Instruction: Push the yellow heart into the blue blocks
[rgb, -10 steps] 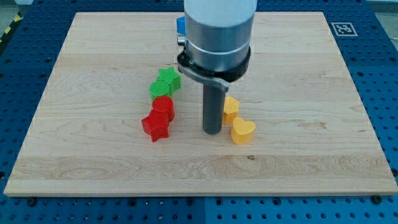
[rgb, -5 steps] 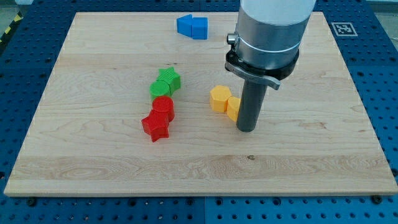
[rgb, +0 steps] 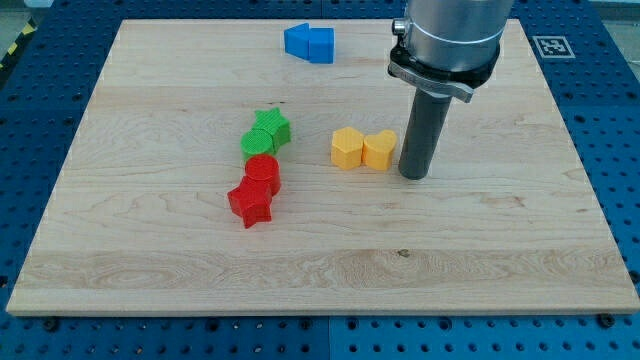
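Note:
The yellow heart (rgb: 379, 150) lies near the board's middle, touching a second yellow block (rgb: 346, 148) on its left. My tip (rgb: 415, 176) rests on the board just right of the heart, close to it or touching it. Two blue blocks (rgb: 309, 43) sit together at the view's top, left of the arm and well above the heart.
A green star-like block (rgb: 271, 127) with another green block (rgb: 254, 142) lies left of the yellow pair. Below them are a red cylinder (rgb: 263, 172) and a red star (rgb: 250, 203). The wooden board (rgb: 150, 260) sits on a blue pegboard table.
My tip swept from left of the yellow blocks to their right and then toward the view's top. The heart went from the lower right of the other yellow block to beside it, and the pair shifted left.

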